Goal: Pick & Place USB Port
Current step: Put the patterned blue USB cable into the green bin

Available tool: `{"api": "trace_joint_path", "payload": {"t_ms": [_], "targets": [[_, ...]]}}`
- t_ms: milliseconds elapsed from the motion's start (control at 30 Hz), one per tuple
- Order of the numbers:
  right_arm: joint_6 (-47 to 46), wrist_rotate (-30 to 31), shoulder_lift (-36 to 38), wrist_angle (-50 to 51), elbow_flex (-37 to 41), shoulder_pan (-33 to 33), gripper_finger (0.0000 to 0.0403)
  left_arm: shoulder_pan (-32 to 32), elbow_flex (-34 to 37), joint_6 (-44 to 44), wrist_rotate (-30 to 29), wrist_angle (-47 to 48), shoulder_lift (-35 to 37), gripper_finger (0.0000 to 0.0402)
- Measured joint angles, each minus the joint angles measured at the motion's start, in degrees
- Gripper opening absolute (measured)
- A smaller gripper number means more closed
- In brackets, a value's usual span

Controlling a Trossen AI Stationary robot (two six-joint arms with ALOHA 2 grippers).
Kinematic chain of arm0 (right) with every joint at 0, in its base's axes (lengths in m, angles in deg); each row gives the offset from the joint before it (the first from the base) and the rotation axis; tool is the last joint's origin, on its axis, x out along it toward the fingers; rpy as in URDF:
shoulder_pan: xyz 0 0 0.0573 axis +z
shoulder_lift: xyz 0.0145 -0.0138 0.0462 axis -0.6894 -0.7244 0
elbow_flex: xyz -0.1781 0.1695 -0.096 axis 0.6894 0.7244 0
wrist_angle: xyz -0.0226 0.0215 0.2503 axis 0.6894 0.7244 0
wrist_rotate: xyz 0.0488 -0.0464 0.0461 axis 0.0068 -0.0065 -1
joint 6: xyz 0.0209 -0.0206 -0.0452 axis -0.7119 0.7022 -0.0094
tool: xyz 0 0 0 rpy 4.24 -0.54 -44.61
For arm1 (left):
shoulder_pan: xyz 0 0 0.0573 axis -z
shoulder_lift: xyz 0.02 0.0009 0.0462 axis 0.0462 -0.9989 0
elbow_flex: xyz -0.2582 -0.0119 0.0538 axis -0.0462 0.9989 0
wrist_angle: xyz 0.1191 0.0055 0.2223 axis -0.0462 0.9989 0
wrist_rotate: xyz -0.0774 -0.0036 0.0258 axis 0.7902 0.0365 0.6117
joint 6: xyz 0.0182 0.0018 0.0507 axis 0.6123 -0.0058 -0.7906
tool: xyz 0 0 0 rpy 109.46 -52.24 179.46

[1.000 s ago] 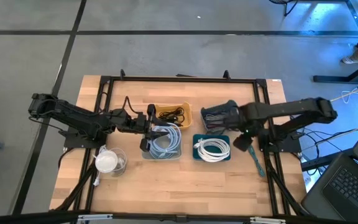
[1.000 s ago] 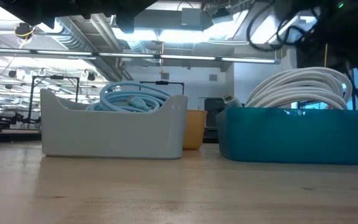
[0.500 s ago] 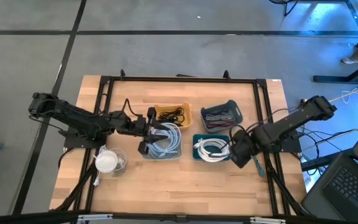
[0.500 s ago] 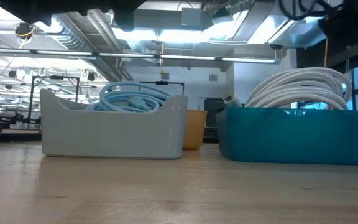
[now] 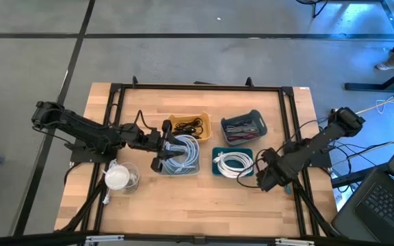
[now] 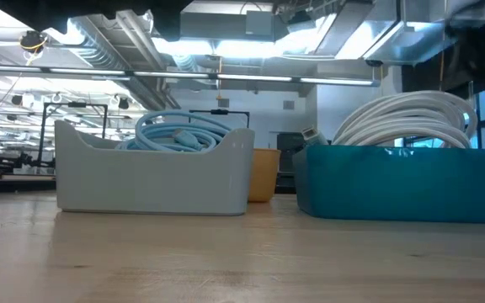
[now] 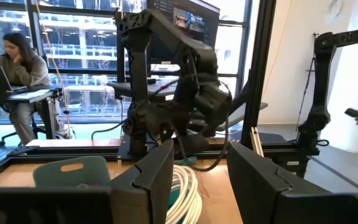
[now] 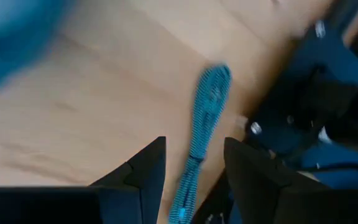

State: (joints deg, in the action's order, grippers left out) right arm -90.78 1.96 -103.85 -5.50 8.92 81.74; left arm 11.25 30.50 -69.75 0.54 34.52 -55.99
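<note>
A teal braided USB cable (image 8: 207, 106) lies flat on the wooden table, right of the teal bin (image 5: 216, 169); it also shows in the high view (image 5: 285, 182). My right gripper (image 5: 265, 180) hovers just left of it, open and empty; in the right wrist view (image 8: 194, 171) the cable runs between the two fingers, below them. My left gripper (image 5: 160, 145) is open and empty over the left end of the grey bin (image 5: 195, 166), which holds a light blue cable (image 5: 181, 152).
A yellow bin (image 5: 206, 121) with black cables and a dark bin (image 5: 258, 123) with cables stand at the back. The teal bin holds a coiled white cable (image 5: 234, 163). A clear cup (image 5: 120, 178) stands at the left. Black frame rails (image 5: 296, 198) run beside the USB cable.
My right gripper has gone from over the dark bin at the back toward the table's near edge and a little right, passing the teal bin, and now hangs over the table beside the teal USB cable. The cable has not moved.
</note>
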Motion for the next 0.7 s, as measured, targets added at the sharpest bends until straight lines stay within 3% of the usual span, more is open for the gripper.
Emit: {"api": "trace_joint_path", "payload": {"t_ms": [233, 467, 700], "targets": [[-7.1, -6.1, 0.0, -6.6, 9.1, 3.6, 0.0165, 0.0, 0.0, 0.8, 0.0, 0.3, 0.0, 0.0141], [-10.0, -6.2, 0.0, -15.0, 13.3, 6.4, 0.0165, 0.0, 0.0, 1.5, 0.0, 0.4, 0.0, 0.0141], [-12.7, -6.9, 0.0, -16.1, 15.8, 7.7, 0.0165, 0.0, 0.0, 1.5, 0.0, 0.4, 0.0, 0.0141]]}}
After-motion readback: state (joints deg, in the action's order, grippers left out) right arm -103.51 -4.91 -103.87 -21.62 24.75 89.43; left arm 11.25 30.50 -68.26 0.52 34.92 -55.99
